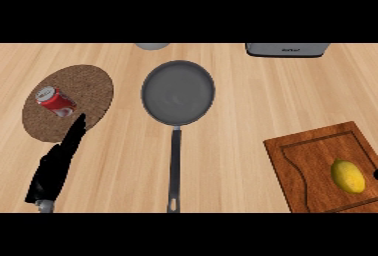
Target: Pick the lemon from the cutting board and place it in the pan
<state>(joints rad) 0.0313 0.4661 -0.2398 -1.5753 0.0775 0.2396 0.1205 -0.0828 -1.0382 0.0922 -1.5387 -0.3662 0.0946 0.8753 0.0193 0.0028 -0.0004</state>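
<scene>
Nothing done yet: I see yellow oval lemon (pixel 348 176) on brown wooden cutting board (pixel 303 165), round grey metal pan (pixel 178 92) bare. Black left hand (pixel 59 162) straight-fingered, idle; right hand's state I cannot tell.

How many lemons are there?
1. The lemon lies on the cutting board at the lower right, right of the pan. None seems hidden.
</scene>
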